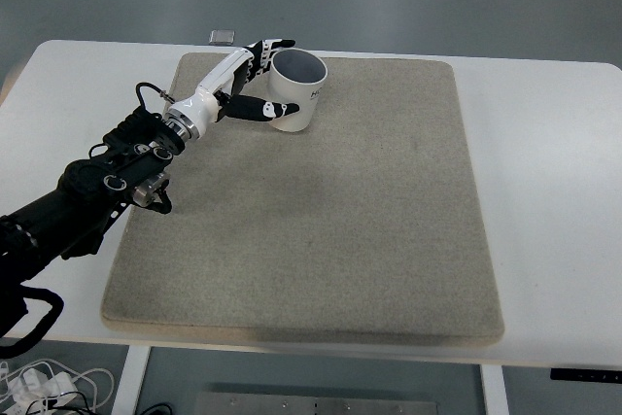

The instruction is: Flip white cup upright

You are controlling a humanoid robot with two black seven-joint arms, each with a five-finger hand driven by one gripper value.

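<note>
A white cup [299, 89] stands upright on the beige mat [330, 221] near its far left corner, its open mouth facing up. My left hand [260, 80] reaches in from the left and wraps the cup's left side. The thumb [264, 110] lies against the front of the cup and the fingers [269, 50] curl round its back. The hand is shut on the cup. The right arm does not show.
The mat covers most of a white table [544, 143]. A small grey object [223, 36] shows just beyond the table's far edge. Cables [49, 386] hang below the table's front left corner.
</note>
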